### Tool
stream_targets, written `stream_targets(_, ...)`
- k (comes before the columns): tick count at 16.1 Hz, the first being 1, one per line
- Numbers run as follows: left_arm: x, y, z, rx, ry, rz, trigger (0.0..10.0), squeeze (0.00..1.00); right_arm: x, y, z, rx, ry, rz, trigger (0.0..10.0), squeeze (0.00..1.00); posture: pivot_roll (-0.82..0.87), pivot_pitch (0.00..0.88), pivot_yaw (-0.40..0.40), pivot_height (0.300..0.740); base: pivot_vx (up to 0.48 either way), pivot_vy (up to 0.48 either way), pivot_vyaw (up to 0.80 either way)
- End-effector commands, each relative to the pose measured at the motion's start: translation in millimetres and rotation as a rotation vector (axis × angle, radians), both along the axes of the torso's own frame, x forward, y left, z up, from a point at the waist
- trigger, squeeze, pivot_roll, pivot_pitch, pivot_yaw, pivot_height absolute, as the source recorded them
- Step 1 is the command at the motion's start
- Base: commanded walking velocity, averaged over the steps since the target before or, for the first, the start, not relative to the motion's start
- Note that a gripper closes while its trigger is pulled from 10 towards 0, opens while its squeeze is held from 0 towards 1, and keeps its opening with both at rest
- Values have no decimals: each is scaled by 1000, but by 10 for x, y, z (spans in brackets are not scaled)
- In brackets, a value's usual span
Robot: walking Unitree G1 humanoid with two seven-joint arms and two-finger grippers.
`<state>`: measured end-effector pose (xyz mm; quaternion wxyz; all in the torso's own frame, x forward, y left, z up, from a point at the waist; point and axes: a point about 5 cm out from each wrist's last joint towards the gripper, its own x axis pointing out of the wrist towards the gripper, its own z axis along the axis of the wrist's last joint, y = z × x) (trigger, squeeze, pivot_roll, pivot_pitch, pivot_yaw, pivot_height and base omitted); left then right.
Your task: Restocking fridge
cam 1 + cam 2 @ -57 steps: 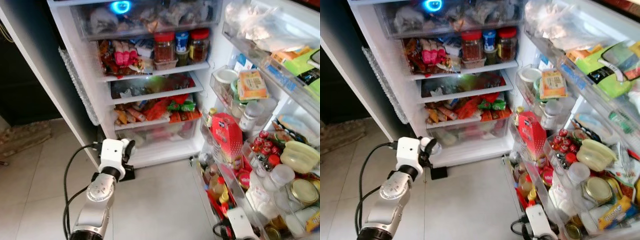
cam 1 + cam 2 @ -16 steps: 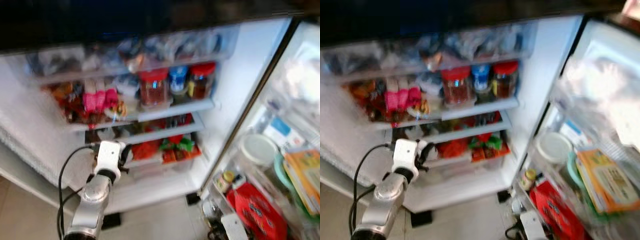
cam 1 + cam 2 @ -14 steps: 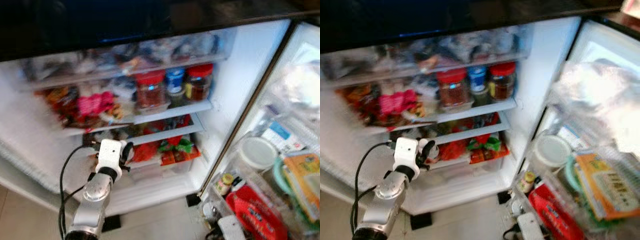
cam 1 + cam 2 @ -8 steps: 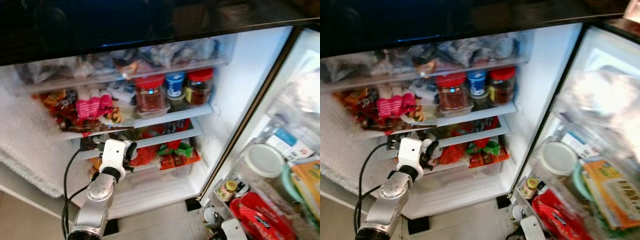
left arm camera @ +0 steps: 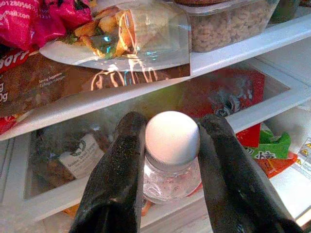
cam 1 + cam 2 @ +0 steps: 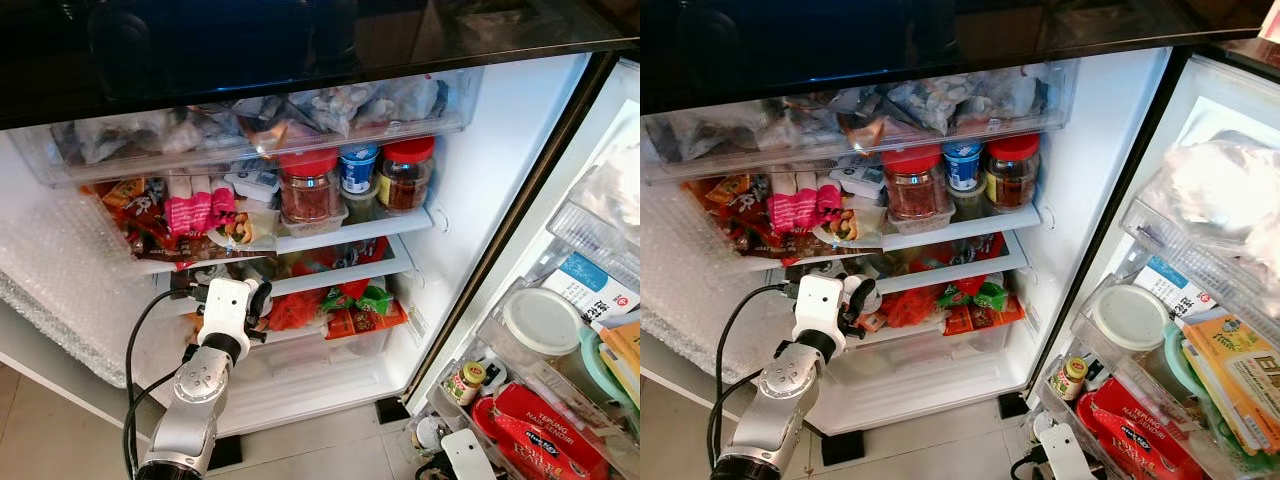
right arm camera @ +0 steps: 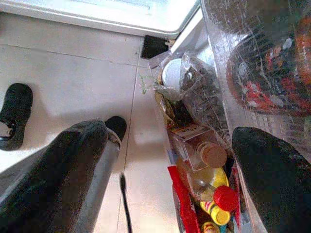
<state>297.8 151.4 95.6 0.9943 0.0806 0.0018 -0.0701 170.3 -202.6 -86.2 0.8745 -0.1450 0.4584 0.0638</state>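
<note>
**Jar in hand, held at the middle shelves**

The left hand [image 5: 170, 160] is clamped on a small clear jar with a white cap [image 5: 172, 138], one black finger on each side of its neck, and holds it in front of the open fridge [image 6: 470, 150]. In the left eye view the left hand [image 6: 255, 303] sits at about 8 o'clock from the three red- and blue-lidded jars [image 6: 355, 180] on the upper shelf, level with the narrow glass shelf [image 6: 390, 262] below them. This looks like the placing step: the jar is carried but not yet set down.

The next move calls for a free spot. The shelf ahead holds a labelled packet [image 5: 80, 155] and red wrappers [image 5: 228, 94], so the jar needs to go forward into a gap, be lowered upright until its base rests, and only then be released.

The right hand [image 7: 170, 160] hangs idle with its fingers spread wide, above the floor tiles [image 7: 63, 82] beside the door bins, where a bottle with a red cap [image 7: 224, 198] stands.

Compared with 3.5 seconds ago, the camera has moved closer to the fridge: the fridge's dark top edge has come into view and the floor has mostly dropped out. The left hand, then farther back, is now close to the shelves, and the blur of a second ago has cleared.
</note>
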Motion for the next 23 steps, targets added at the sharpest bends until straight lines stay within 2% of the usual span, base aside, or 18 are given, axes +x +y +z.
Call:
stream_targets(1,-2,6,-11,10,-5,3,10000,0,-79,-18,-34,-12,29,2,10000,0,33,96,-7,740,0,0,0)
stream_targets(4,10,-21,-1,19,-20,-2,10000,0,-99,-18,-44,-23,40,9,10000,0,31,83,-10,730,0,0,0)
stream_targets(6,1,-28,-13,17,-20,0,10000,0,-94,-4,-44,-19,42,16,10000,0,32,74,-11,685,0,0,0)
stream_targets(8,4,-31,-8,18,-24,0,10000,0,-66,24,-36,-14,29,23,10000,0,35,72,-14,666,0,0,0)
stream_targets(23,64,-15,47,63,-54,-8,10000,0,-90,32,-49,-7,44,22,10000,0,42,96,-16,666,0,0,0)
